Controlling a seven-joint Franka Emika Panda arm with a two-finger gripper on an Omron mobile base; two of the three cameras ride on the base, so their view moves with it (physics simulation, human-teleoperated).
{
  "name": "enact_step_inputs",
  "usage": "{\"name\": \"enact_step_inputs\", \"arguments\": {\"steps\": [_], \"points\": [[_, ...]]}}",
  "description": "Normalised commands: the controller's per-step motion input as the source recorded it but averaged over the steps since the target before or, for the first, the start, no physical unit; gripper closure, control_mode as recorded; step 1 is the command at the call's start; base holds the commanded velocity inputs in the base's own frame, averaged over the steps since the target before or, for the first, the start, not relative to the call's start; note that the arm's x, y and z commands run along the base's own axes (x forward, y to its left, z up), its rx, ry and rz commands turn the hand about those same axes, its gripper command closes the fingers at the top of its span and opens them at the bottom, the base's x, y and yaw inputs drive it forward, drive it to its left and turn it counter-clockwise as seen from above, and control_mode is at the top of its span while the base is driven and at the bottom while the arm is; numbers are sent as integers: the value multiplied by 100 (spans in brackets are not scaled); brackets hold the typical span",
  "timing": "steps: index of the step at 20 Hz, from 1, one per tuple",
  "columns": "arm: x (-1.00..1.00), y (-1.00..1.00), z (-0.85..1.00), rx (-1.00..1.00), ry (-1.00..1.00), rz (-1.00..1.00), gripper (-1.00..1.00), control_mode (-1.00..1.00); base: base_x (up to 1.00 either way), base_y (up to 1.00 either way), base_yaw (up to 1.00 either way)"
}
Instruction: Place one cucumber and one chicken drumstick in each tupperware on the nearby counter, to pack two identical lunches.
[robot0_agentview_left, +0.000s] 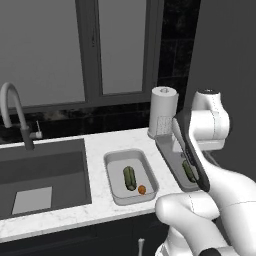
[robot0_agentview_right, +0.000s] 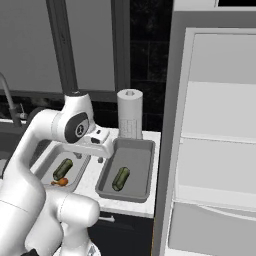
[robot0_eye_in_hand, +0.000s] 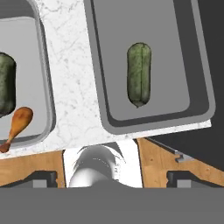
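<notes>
Standing paper towel roll (robot0_agentview_left: 163, 112), behind darker tupperware (robot0_agentview_right: 146, 156)

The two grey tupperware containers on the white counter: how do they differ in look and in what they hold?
The smaller, lighter grey round-cornered tupperware holds a green cucumber and an orange-brown chicken drumstick; the larger, darker grey tray-like tupperware holds only a green cucumber. The smaller one sits nearer the sink, the larger one nearer the paper towel roll. Both are shallow, open, and rest on the white marbled counter.
</notes>
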Motion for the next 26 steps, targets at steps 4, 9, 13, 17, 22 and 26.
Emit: {"name": "enact_step_inputs", "arguments": {"steps": [4,9,13,17,22,26], "points": [[-1,37,0,0,0,0,-100,-100,0,0,0],[0,0,0,0,0,0,-100,100,-72,13,0],[0,0,0,0,0,0,-100,100,-100,8,0],[0,0,0,0,0,0,-100,100,-100,16,0],[0,0,0,0,0,0,-100,100,-79,9,0],[0,0,0,0,0,0,-100,100,-39,-42,-4]]}}
